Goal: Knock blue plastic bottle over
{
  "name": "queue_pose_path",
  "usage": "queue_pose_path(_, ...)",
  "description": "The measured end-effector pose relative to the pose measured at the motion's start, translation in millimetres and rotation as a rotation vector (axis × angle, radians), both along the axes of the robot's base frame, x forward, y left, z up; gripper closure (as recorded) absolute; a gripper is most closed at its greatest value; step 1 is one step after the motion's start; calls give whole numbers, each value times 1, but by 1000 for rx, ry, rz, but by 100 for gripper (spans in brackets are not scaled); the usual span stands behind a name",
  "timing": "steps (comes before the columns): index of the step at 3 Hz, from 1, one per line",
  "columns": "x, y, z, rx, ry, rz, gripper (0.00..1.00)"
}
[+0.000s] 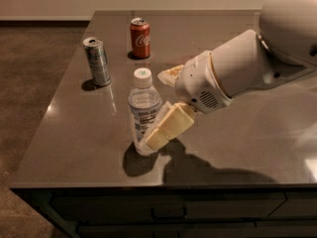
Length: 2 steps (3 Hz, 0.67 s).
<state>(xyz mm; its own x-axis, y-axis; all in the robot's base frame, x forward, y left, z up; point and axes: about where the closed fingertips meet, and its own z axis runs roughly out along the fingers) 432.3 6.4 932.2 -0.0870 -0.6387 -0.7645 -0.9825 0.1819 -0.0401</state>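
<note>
The blue plastic bottle [143, 104] is a clear bottle with a white cap and a blue-and-white label. It stands upright near the front of the dark table [74, 133]. My gripper [155, 110] comes in from the right and is open. Its near cream finger [167, 128] is in front of the bottle's lower right part. Its far finger [171, 74] is just behind and right of the cap. The bottle's lower right part is hidden behind the near finger.
A slim silver-blue can [97, 61] stands at the left of the table. A red cola can [140, 37] stands behind the bottle. The table's front edge runs just below the bottle, with floor to the left.
</note>
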Motion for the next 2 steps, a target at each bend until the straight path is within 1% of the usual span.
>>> queue_pose_path(1,-3,15,-2,44,-2,15,0)
queue_pose_path(2,1,24,-6,75,-1,22,16)
